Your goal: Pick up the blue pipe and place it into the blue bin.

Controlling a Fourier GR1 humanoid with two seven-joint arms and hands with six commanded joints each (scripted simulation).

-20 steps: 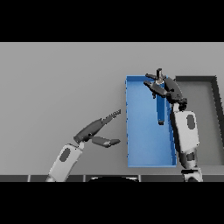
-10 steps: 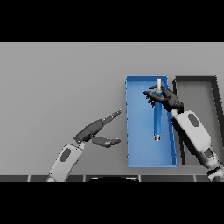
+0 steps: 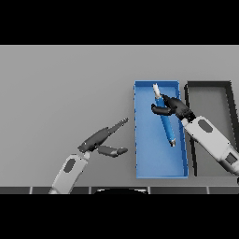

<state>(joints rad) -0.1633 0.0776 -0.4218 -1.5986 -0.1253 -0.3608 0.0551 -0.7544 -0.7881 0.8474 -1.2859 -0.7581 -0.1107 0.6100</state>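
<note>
A plain grey worktop fills the view from the robot's head, carrying two shallow rectangular bins side by side on its right half. Inside the blue rectangular bin, a slim blue pipe with a pale, whitish tip lies at a slant, its pale end toward the bin's far wall and its darker end pointing toward the near right part of the bin floor. The right hand, dark and reaching in from the right on a white and grey arm, sits over the upper part of the pipe with its fingers and thumb curled about it; whether the pipe's lower end touches the bin floor cannot be told from this angle. Just beside the blue bin, to its right, stands a dark grey, nearly black rectangular bin, its long edge close against the blue one, and the right forearm crosses over the border between them. Well apart on the left, the left hand hovers above bare worktop near the blue bin's left wall, fingers stretched straight toward the far right and thumb spread wide below them, holding nothing.
</note>
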